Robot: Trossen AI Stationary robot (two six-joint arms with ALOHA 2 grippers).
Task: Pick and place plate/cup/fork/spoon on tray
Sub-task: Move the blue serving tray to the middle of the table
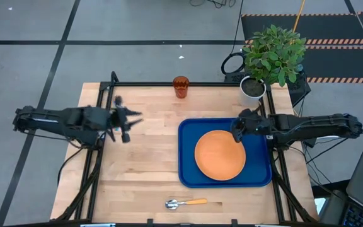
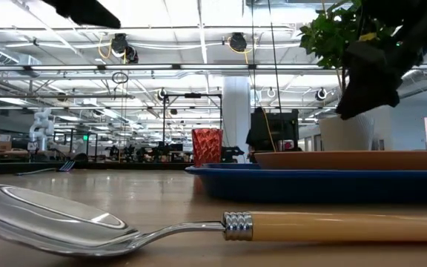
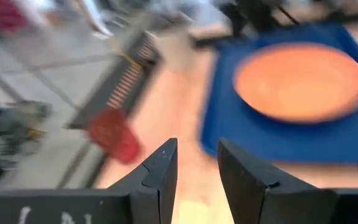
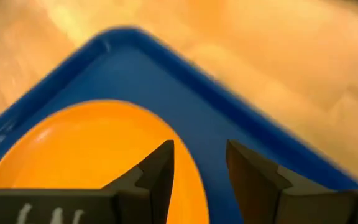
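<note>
The orange plate point(image 1: 220, 154) lies flat in the dark-blue tray point(image 1: 189, 170) at the table's right. My right gripper point(image 4: 201, 149) hangs open just above the plate's far right rim point(image 1: 238, 131) and touches nothing. The reddish cup point(image 1: 181, 87) stands upright at the table's far edge. The spoon point(image 1: 186, 203), with its silver bowl and orange handle, lies on the table near the front edge. My left gripper point(image 3: 197, 149) is open and empty over the table's left side point(image 1: 128, 123), pointing toward the cup point(image 3: 114, 134) and the tray. The fork is mostly hidden from above by my left gripper.
A white pot with a green plant point(image 1: 273, 57) stands at the far right corner, just behind the tray. A black frame point(image 1: 169, 84) runs along the table's far edge and sides. Bare wood lies between the left gripper and the tray.
</note>
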